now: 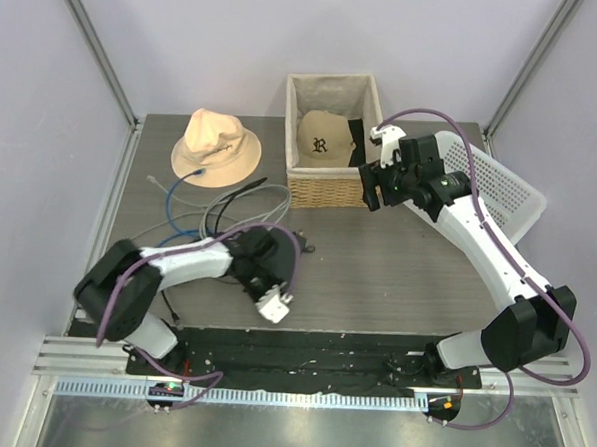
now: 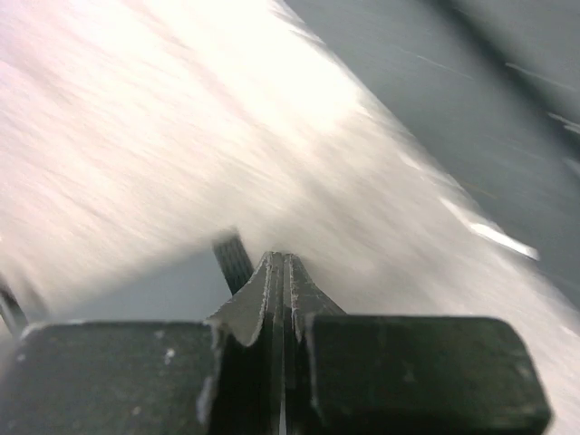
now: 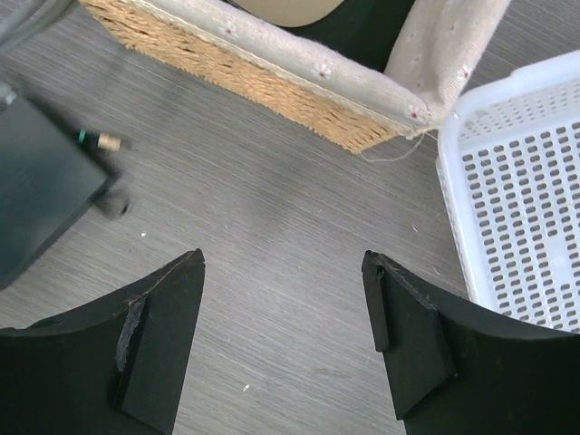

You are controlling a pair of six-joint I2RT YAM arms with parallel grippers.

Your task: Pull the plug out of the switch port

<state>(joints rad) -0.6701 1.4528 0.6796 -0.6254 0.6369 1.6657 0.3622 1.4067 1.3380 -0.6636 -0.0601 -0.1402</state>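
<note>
The switch (image 3: 41, 195) is a flat dark box at the left edge of the right wrist view. A small plug tip (image 3: 100, 140) with a green ring lies by its far corner. In the top view my left arm covers most of the switch. Loose grey, blue and black cables (image 1: 224, 208) fan out behind the arm. My left gripper (image 1: 271, 288) is low over the near middle of the table; its fingertips (image 2: 283, 272) are pressed together with nothing between them, and that view is blurred. My right gripper (image 1: 373, 195) (image 3: 283, 272) is open and empty above bare table in front of the wicker basket.
A wicker basket (image 1: 326, 185) (image 3: 272, 63) holding a tan cap (image 1: 323, 137) stands at the back middle. A beige bucket hat (image 1: 214, 147) lies at the back left. A white perforated basket (image 1: 501, 189) (image 3: 517, 190) leans at the right.
</note>
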